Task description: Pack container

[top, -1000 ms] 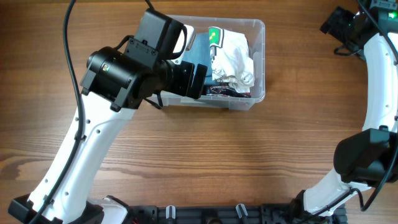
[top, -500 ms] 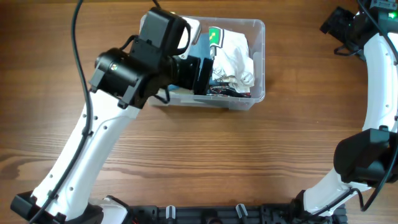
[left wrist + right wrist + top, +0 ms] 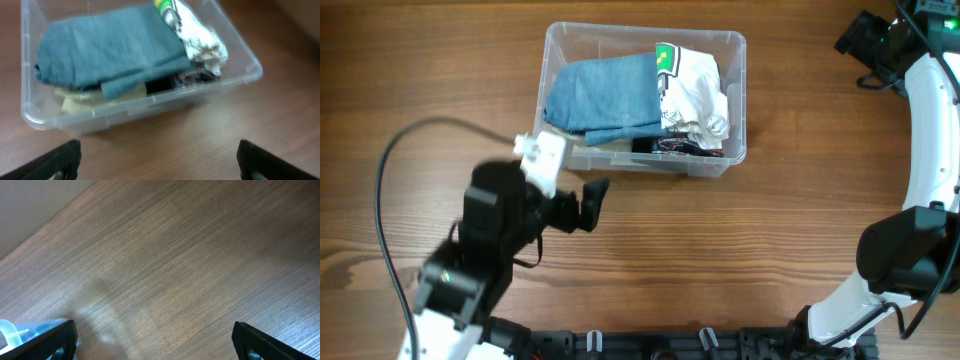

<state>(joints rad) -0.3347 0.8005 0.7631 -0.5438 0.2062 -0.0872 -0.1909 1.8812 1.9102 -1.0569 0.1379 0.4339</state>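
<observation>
Your left gripper (image 3: pixel 159 150) hovers over the bare wooden table (image 3: pixel 720 240) with its two fingers spread wide and nothing between them. Straight ahead of it, a little beyond the fingertips, sits the one container (image 3: pixel 740 110), a clear bin standing upright on the table with its near long wall facing the gripper. The gripper is outside the container and does not touch it.

You can count four or five things inside:
- One folded blue cloth (image 3: pixel 600 95) fills the half ahead and to the left of the left gripper, lying on top.
- One pale yellowish piece (image 3: pixel 85 102) peeks out from under that cloth against the near wall.
- One crumpled white cloth (image 3: pixel 700 90) fills the half ahead and to the right.
- One small green-and-white patch (image 3: pixel 666 57) shows at the far side where the two cloths meet. You cannot tell whether it is a separate item or part of the white cloth.
- One dark patterned item (image 3: pixel 680 146) lies under the white cloth, pressed to the near wall.

Your right gripper (image 3: pixel 154 330) also has its two fingers spread wide, holding nothing. It hangs over bare table, with the container well off to its left.
</observation>
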